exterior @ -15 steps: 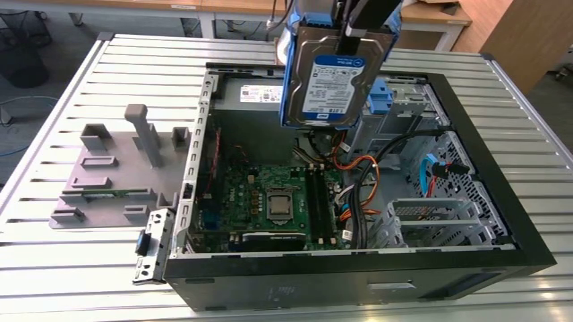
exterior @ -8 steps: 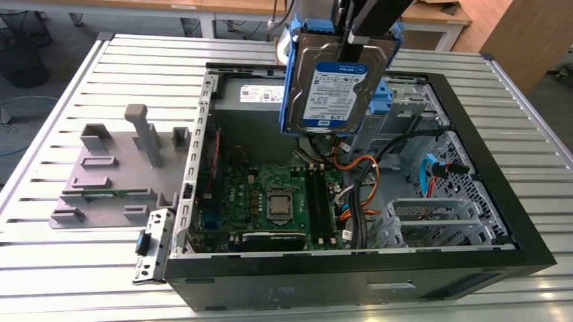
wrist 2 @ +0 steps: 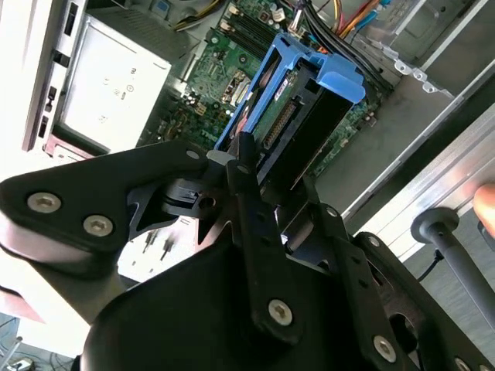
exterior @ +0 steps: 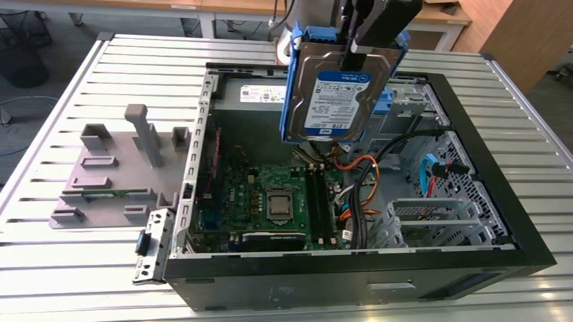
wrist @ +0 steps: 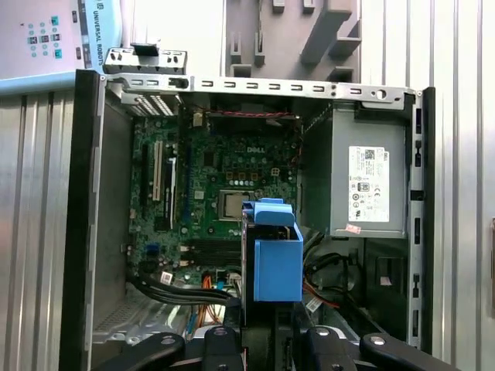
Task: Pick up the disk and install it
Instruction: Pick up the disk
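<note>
One gripper (exterior: 369,45), jaws drawn in narrow and clamped on the upper end of one disk (exterior: 336,100). The disk hangs upright, label side facing the exterior view. It is above one open case (exterior: 268,285) and touches nothing else. Inside the case: one motherboard (exterior: 268,194) and one grey power supply (wrist: 367,189). One grey fixture (exterior: 107,174) lies on the table (exterior: 54,268), beside the case at the exterior view's left.
</note>
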